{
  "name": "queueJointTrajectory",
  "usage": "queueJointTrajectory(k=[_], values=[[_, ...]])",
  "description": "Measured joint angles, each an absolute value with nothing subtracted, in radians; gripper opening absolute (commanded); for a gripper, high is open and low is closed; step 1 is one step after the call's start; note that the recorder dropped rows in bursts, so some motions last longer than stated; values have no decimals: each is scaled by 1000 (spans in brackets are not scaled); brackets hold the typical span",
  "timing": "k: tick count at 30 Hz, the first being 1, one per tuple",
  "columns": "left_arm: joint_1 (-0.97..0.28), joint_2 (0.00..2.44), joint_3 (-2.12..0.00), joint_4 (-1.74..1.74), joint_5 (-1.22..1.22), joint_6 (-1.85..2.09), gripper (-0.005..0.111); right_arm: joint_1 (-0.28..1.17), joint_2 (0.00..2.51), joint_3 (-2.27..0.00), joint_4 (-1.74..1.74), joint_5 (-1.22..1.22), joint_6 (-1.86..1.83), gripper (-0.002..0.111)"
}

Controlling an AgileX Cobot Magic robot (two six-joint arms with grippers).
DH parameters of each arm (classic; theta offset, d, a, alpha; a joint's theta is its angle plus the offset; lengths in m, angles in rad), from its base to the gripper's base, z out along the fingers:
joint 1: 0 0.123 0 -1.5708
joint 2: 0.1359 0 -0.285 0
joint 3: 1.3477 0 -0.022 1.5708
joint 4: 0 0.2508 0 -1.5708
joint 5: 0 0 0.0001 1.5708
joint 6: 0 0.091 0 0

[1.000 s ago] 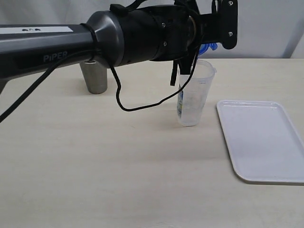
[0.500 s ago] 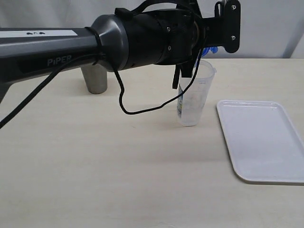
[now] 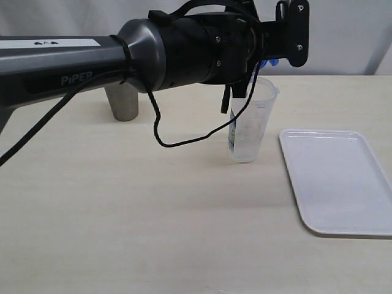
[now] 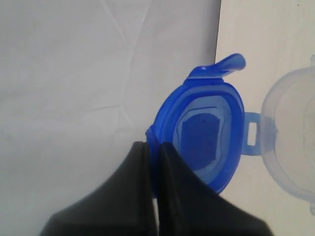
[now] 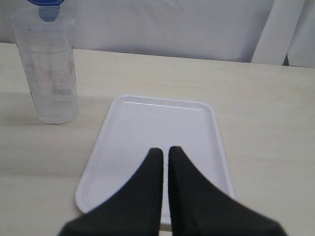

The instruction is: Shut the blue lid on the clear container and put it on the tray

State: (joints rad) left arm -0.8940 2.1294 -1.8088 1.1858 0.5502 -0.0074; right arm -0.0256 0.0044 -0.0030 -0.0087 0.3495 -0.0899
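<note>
A pale wooden table (image 3: 122, 214) holds three things, with the clear container (image 3: 248, 131) standing upright near the middle. Its rounded-square rim is open at the top. The blue lid (image 4: 206, 132) hangs tipped up beside that rim, its hollow underside facing the left wrist camera. One slotted flap of the lid touches the container's edge, and a second flap sticks out free.

The left gripper (image 4: 152, 145) has its two dark fingers pressed together on the lid's rim, on the side away from the container, with a thin sliver of blue between them. In the exterior view the left arm crosses above the container and hides the left part of its top.

The white tray (image 3: 337, 177) lies flat to the right of the container, with a strip of bare table between them. Its low rim is unbroken, and its surface is bare.

The right gripper (image 5: 165, 150) hovers in front of the tray, fingers drawn almost together around nothing.

A tapered steel cup (image 3: 122, 101) stands well to the left of the container. The table in front of the container lies open.
</note>
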Motion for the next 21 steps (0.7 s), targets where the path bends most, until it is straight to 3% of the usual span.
queueJointTrajectory(k=[21], values=[[-922,2129,-1809,1226,589,-22,0,-26,4,-3,-9,349,-90,4]])
